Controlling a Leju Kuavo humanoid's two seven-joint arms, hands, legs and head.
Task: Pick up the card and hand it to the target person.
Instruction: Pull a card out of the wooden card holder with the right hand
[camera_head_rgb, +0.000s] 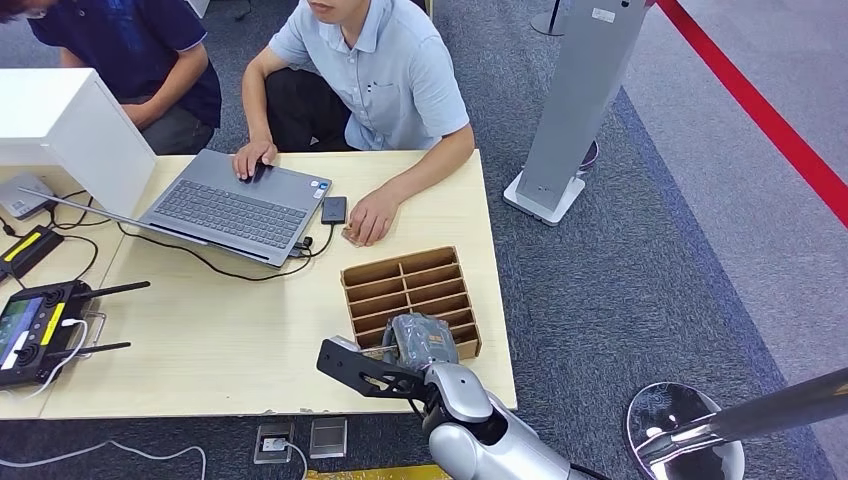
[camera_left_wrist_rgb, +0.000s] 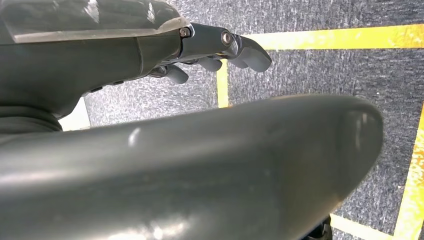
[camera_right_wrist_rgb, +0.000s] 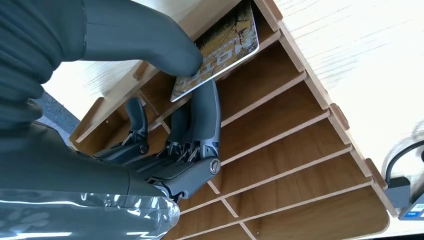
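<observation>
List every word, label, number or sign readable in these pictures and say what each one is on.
No text can be read with certainty.
Card pinched by the right hand: pale printed characters, too distorted to read.
Laptop: small blue sticker, too small to read.
Remote controller: lit screen and yellow labels, illegible.
Grey standing panel: white label near its top, too small to read.

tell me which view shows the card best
The right wrist view: the card is close up in the wooden organizer, pinched by the right hand. In the head view that hand covers it. The left wrist view faces carpet.
</observation>
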